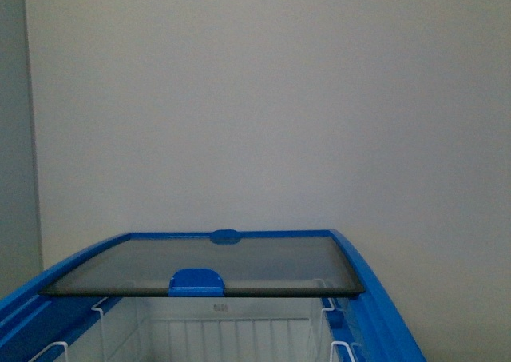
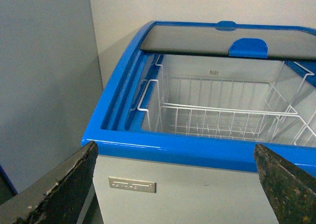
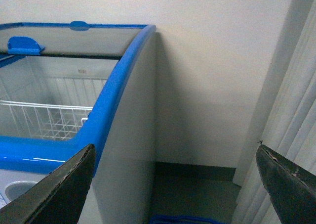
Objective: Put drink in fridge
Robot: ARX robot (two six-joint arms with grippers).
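The fridge (image 1: 383,314) is a white chest freezer with a blue top rim. Its tinted glass lid (image 1: 239,262) with a blue handle (image 1: 196,280) is slid to the far half, so the near half is open. White wire baskets (image 2: 217,120) show inside and look empty. My left gripper (image 2: 175,184) is open and empty in front of the fridge's near left corner (image 2: 106,140). My right gripper (image 3: 175,184) is open and empty beside the fridge's right side wall (image 3: 133,135). No drink shows in any view. Neither gripper shows in the front view.
A plain white wall (image 1: 263,106) stands right behind the fridge. A grey panel (image 2: 44,85) stands close on its left. On its right are a grey floor (image 3: 192,194), a white curtain (image 3: 291,115) and something blue on the floor (image 3: 182,219).
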